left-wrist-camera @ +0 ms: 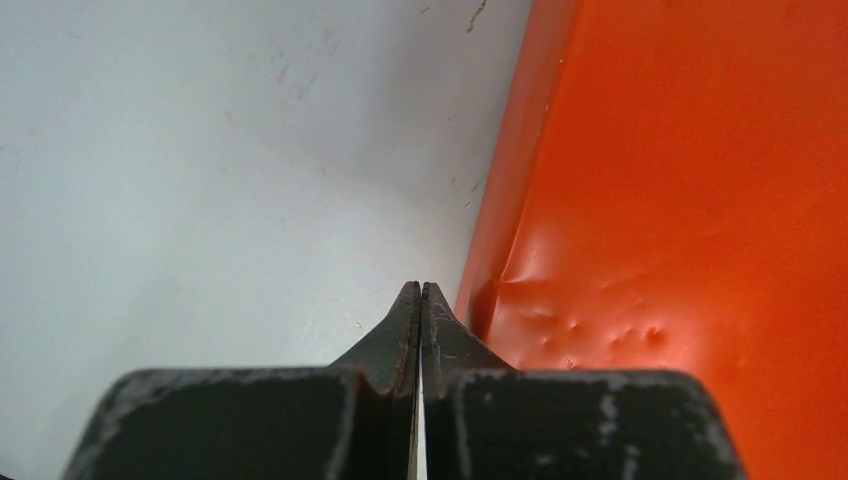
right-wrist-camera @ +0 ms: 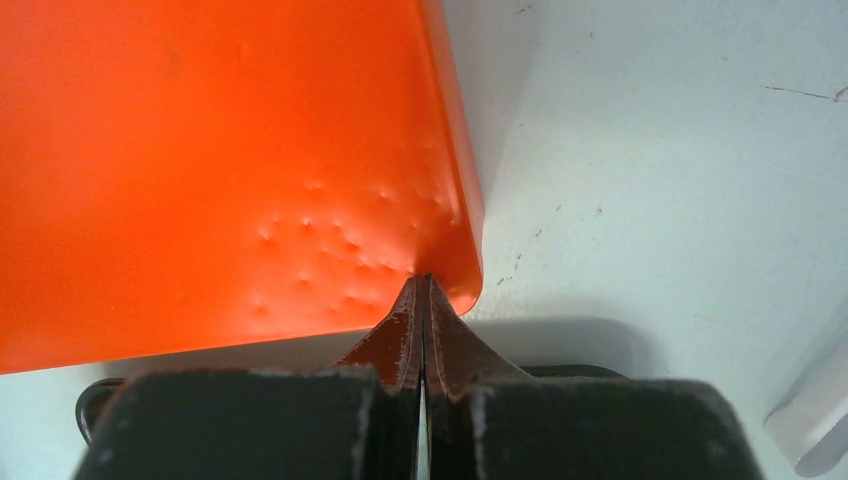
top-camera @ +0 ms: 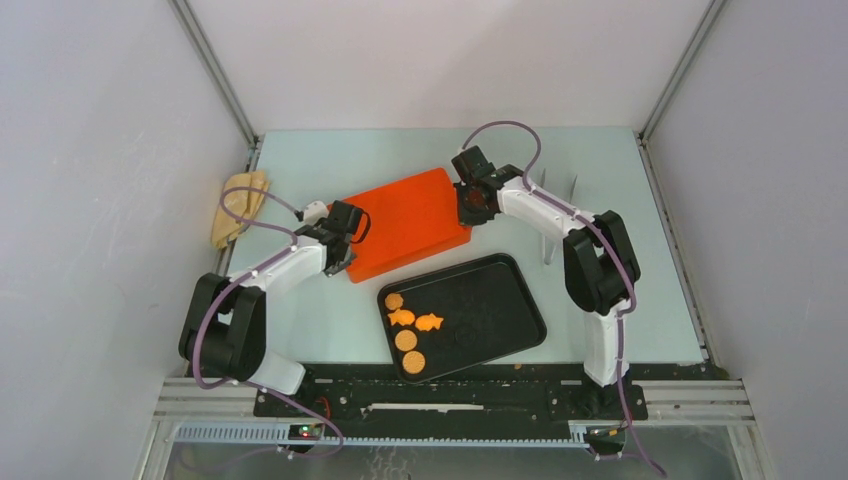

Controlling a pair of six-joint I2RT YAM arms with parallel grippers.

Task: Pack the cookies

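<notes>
Only the top view shows 5 cookies (top-camera: pixel 405 340).

Soft, even light comes from above. The overhead view is bright and sharp throughout, and my arms throw only faint, blurred shadows on the pale table (top-camera: pixel 330 165). The black tray (top-camera: pixel 490 315) carries a thin sheen along its rim. In my left wrist view the orange box (left-wrist-camera: pixel 700 180) shows gentle highlights around its dents, while my left gripper (left-wrist-camera: pixel 421 300) looks soft at the near edge. In my right wrist view the box glows almost blown out at upper left — it tints my right gripper (right-wrist-camera: pixel 424 295) red and casts a grey shadow beneath.
</notes>
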